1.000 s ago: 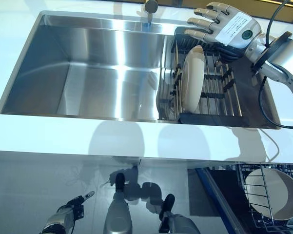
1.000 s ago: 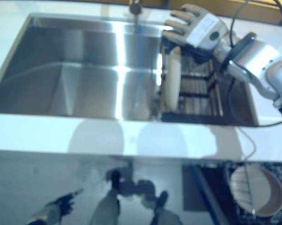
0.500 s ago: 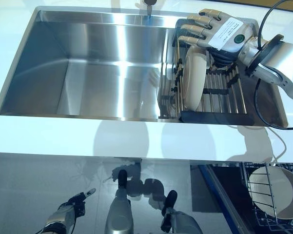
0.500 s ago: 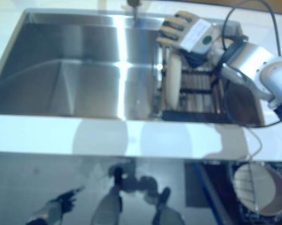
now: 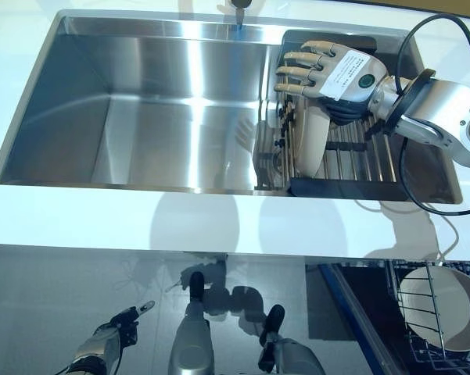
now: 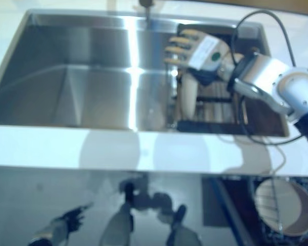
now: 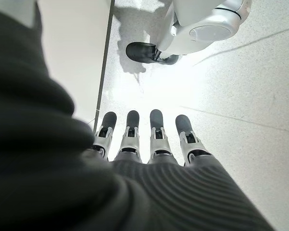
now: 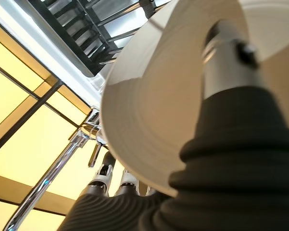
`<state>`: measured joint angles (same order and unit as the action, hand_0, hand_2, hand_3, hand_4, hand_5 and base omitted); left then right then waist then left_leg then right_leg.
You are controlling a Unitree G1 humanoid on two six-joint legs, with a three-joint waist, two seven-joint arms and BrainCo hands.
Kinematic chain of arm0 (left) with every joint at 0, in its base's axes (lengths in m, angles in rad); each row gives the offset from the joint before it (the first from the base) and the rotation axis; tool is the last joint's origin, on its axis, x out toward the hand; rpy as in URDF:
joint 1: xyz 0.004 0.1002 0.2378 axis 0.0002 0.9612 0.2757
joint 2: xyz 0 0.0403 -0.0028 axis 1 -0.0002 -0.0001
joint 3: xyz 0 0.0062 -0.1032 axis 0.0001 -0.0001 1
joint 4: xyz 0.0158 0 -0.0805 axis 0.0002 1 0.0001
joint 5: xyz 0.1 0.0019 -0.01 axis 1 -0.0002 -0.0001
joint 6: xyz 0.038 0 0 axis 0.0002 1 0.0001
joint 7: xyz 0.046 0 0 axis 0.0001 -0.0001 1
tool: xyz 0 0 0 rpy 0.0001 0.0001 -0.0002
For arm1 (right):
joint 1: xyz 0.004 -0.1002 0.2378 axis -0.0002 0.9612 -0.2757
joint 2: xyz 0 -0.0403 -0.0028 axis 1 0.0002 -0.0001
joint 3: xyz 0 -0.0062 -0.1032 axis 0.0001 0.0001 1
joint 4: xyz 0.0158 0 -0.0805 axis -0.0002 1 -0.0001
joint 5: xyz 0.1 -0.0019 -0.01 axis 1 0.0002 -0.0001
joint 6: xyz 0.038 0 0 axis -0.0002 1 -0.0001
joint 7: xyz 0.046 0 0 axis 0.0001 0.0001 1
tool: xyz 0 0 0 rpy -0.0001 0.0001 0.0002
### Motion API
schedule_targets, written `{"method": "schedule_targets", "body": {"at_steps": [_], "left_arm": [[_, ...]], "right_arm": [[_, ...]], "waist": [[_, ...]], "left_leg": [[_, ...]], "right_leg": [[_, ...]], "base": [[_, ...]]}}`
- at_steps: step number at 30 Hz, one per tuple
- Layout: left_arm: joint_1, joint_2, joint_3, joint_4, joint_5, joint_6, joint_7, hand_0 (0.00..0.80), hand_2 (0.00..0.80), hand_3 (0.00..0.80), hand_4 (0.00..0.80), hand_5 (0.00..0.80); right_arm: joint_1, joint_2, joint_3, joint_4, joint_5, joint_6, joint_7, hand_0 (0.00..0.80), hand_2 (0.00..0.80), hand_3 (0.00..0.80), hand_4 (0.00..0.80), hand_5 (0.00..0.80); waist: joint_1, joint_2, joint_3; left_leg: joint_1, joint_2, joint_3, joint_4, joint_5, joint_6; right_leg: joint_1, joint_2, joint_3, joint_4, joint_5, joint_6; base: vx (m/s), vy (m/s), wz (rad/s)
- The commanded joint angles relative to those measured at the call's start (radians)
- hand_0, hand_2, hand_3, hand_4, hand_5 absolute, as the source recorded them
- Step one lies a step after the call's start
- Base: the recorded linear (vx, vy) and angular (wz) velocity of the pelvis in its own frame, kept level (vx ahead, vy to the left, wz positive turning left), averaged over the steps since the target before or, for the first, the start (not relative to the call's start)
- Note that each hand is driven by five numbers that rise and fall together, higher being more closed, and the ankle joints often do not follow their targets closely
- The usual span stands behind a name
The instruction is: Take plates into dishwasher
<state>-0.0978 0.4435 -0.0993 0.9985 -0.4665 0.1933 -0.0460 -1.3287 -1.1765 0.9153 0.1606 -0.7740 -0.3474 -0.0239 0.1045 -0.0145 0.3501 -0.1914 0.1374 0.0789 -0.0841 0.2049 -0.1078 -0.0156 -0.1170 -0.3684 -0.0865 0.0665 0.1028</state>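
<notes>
Right hand at the plate in the sink rack

Nearest, the left hand [image 5: 109, 344] hangs low, fingers straight. A bowl [image 5: 442, 306] sits in the dishwasher rack [image 5: 422, 344]. Past the worktop [image 5: 141, 219], the right hand [image 5: 328, 72] straddles the upright plate [image 5: 309, 144] in the drying rack [image 5: 352, 148], fingers [image 5: 293, 70] relaxed, thumb against its face.

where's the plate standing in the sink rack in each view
Left eye view: the plate stands on edge in the rack at the sink's right end, under the right hand.
Right eye view: same place, right of centre, under the hand.
Left wrist view: not in it; only the left hand over the floor.
Right wrist view: fills the middle, between thumb and fingers.
Shared landmark: the faucet, also in the right wrist view.
</notes>
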Motion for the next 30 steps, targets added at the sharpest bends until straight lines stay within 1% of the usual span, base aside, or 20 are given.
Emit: {"method": "schedule_targets", "body": {"at_steps": [1,5,7,11,12,14,16,19,22,23,25,26,27,29,30], "left_arm": [[-0.024,0.019,-0.028,-0.016,-0.009,-0.013,-0.003,0.000,0.000,0.000,0.000,0.000],[-0.022,0.023,-0.026,-0.016,-0.008,-0.014,-0.006,0.000,0.000,0.000,0.000,0.000],[-0.020,0.026,-0.024,-0.019,-0.007,-0.011,-0.007,0.000,0.000,0.000,0.000,0.000],[-0.016,0.027,-0.021,-0.020,-0.005,-0.012,-0.008,0.000,0.000,0.000,0.000,0.000],[-0.014,0.028,-0.020,-0.023,-0.005,-0.012,-0.008,0.000,0.000,0.000,0.000,0.000],[-0.013,0.026,-0.022,-0.025,-0.008,-0.009,-0.002,0.000,0.000,0.000,0.000,0.000],[-0.011,0.025,-0.021,-0.023,-0.009,-0.011,-0.001,0.000,0.000,0.000,0.000,0.000],[0.000,0.021,-0.015,-0.026,-0.008,-0.010,0.003,0.000,0.000,0.000,0.000,0.000],[0.006,0.018,-0.016,-0.028,-0.006,-0.010,0.006,0.000,0.000,0.000,0.000,0.000],[0.012,0.015,-0.015,-0.025,-0.001,-0.014,0.007,0.000,0.000,0.000,0.000,0.000],[0.025,0.016,-0.010,-0.018,0.012,-0.019,0.003,0.000,0.000,0.000,0.000,0.000],[0.027,0.016,-0.009,-0.016,0.015,-0.019,0.001,0.000,0.000,0.000,0.000,0.000],[0.032,0.016,-0.008,-0.010,0.023,-0.024,-0.003,0.000,0.000,0.000,0.000,0.000],[0.039,0.012,-0.010,0.000,0.030,-0.035,-0.005,0.000,0.000,0.000,0.000,0.000],[0.051,0.002,-0.012,0.011,0.042,-0.054,-0.004,0.000,0.000,0.000,0.000,0.000]], "right_arm": [[-0.050,-0.008,0.035,-0.041,-0.031,-0.014,0.020,0.800,0.800,0.800,0.800,0.800],[-0.051,-0.005,0.041,-0.032,-0.066,-0.022,0.021,0.800,0.800,0.800,0.800,0.800],[-0.051,-0.007,0.043,-0.024,-0.090,-0.025,0.001,0.800,0.800,0.800,0.800,0.800],[-0.050,-0.010,0.044,-0.004,-0.156,-0.035,-0.050,0.800,0.800,0.800,0.800,0.800],[-0.049,-0.016,0.045,0.006,-0.194,-0.041,-0.086,0.800,0.800,0.800,0.800,0.800],[-0.051,-0.018,0.045,0.019,-0.231,-0.038,-0.126,0.800,0.800,0.800,0.800,0.800],[-0.047,-0.022,0.039,0.028,-0.240,-0.030,-0.136,0.800,0.800,0.800,0.800,0.800],[-0.045,-0.040,0.023,0.055,-0.246,0.014,-0.178,0.800,0.800,0.800,0.800,0.800],[-0.047,-0.049,0.015,0.066,-0.240,0.053,-0.186,0.800,0.800,0.800,0.800,0.800],[-0.051,-0.056,0.008,0.076,-0.245,0.078,-0.191,0.800,0.800,0.800,0.800,0.800],[-0.073,-0.077,-0.002,0.090,-0.248,0.147,-0.232,0.800,0.800,0.800,0.800,0.800],[-0.079,-0.082,-0.006,0.099,-0.249,0.165,-0.256,0.800,0.800,0.800,0.800,0.800],[-0.086,-0.093,-0.012,0.111,-0.245,0.208,-0.289,0.800,0.800,0.800,0.800,0.800],[-0.089,-0.105,-0.025,0.118,-0.236,0.264,-0.314,0.800,0.800,0.800,0.800,0.800],[-0.078,-0.124,-0.060,0.126,-0.238,0.320,-0.326,0.800,0.800,0.800,0.800,0.800]], "waist": [[0.020,-0.047,0.015],[0.021,-0.050,0.010],[0.021,-0.051,0.007],[0.020,-0.053,0.001],[0.019,-0.053,-0.004],[0.018,-0.054,-0.011],[0.016,-0.053,-0.016],[0.013,-0.051,-0.037],[0.011,-0.051,-0.048],[0.009,-0.053,-0.060],[0.002,-0.060,-0.086],[-0.001,-0.061,-0.094],[-0.006,-0.064,-0.106],[-0.013,-0.066,-0.120],[-0.024,-0.068,-0.138]], "left_leg": [[0.036,-0.034,0.047,-0.003,-0.070,-0.002],[0.038,-0.033,0.050,-0.003,-0.069,-0.003],[0.038,-0.033,0.050,-0.003,-0.069,-0.003],[0.041,-0.031,0.053,-0.003,-0.069,-0.004],[0.043,-0.030,0.054,-0.003,-0.069,-0.005],[0.048,-0.028,0.056,-0.003,-0.070,-0.005],[0.051,-0.028,0.056,-0.003,-0.071,-0.006],[0.067,-0.027,0.054,-0.003,-0.075,-0.006],[0.077,-0.027,0.053,-0.003,-0.078,-0.006],[0.085,-0.027,0.054,-0.003,-0.080,-0.006],[0.104,-0.025,0.058,-0.003,-0.087,-0.006],[0.109,-0.024,0.060,-0.003,-0.089,-0.007],[0.117,-0.022,0.064,-0.003,-0.093,-0.007],[0.127,-0.020,0.067,-0.003,-0.097,-0.006],[0.143,-0.016,0.076,-0.003,-0.104,-0.005]], "right_leg": [[-0.044,-0.044,0.009,0.007,0.036,0.054],[-0.042,-0.046,0.008,0.007,0.037,0.056],[-0.041,-0.045,0.008,0.006,0.037,0.055],[-0.038,-0.044,0.009,0.004,0.038,0.056],[-0.036,-0.043,0.009,0.003,0.038,0.057],[-0.032,-0.043,0.010,0.002,0.037,0.057],[-0.028,-0.042,0.010,0.001,0.037,0.056],[-0.011,-0.041,0.012,-0.001,0.032,0.056],[0.001,-0.040,0.013,-0.001,0.029,0.056],[0.010,-0.039,0.013,-0.001,0.026,0.056],[0.026,-0.038,0.020,-0.001,0.019,0.056],[0.030,-0.037,0.023,-0.001,0.017,0.056],[0.034,-0.035,0.027,-0.001,0.014,0.057],[0.040,-0.032,0.035,-0.001,0.011,0.056],[0.047,-0.030,0.044,-0.001,0.006,0.057]], "base": [[0.000,0.000,0.00],[0.000,0.000,0.00],[0.000,0.000,0.00],[0.000,0.000,0.00],[0.000,0.000,0.00],[0.000,0.000,0.00],[0.000,0.000,0.00],[0.000,0.000,0.00],[0.000,0.000,0.00],[0.000,0.000,0.00],[0.016,-0.017,0.01],[0.000,0.000,0.00],[0.000,0.000,0.00],[0.037,-0.021,-0.04],[0.054,-0.021,-0.08]]}}
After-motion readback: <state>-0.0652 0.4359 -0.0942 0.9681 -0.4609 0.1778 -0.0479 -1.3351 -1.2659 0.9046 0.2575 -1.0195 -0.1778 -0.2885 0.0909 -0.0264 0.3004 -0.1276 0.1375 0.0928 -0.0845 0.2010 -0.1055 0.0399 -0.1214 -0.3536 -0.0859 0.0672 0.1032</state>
